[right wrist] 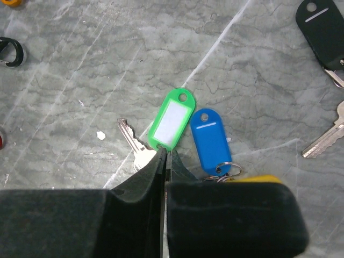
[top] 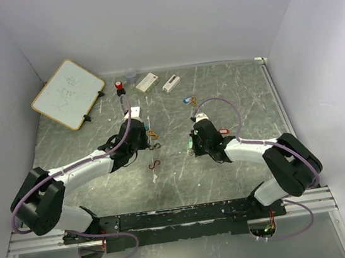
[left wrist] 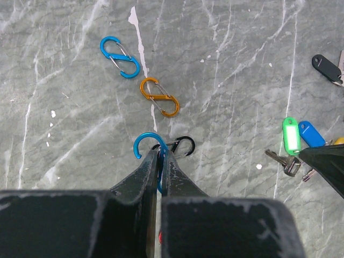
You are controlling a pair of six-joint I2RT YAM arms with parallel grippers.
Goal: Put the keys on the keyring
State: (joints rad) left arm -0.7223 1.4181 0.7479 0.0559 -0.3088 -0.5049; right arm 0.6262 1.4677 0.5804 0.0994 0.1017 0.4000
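A grey marbled table (top: 231,89) sits boxed in by plain white walls. The left pincer (left wrist: 159,157) is pressed together on a blue clip (left wrist: 143,143), whose open hook curls out just ahead of its tips. A black clip (left wrist: 183,145) lies just beside that hook, to the right. An orange clip (left wrist: 159,97) lies further ahead, and a second blue clip (left wrist: 119,57) beyond it, ahead and to the left.

The right pincer (right wrist: 165,157) is also pressed together, its tips meeting at the near corner of the green tag (right wrist: 172,119). I cannot tell whether the tag's edge is actually caught between them. The silver key (right wrist: 131,144) pokes out just left of the tips and a blue tag (right wrist: 210,138) lies just right of them. The edge of a yellow tag (right wrist: 252,178) shows against the right finger, and a black tag (right wrist: 321,28) lies well ahead to the right.

The step in hand looks like picking up the green-tagged key and carrying it to the held clip, which seems to serve as the keyring. A thin corner may slip from the grip, so the lift should be slow, with a check that the tag rises too. A deeper bite would be safer. The free hole at the tag's far end looks like the part to offer to the hook, while the left pincer holds steady.

No writing can be read. The green tag's window is blank, the blue and black tags show only a white line, and the scrawl on the whiteboard (top: 68,94) is too faint.
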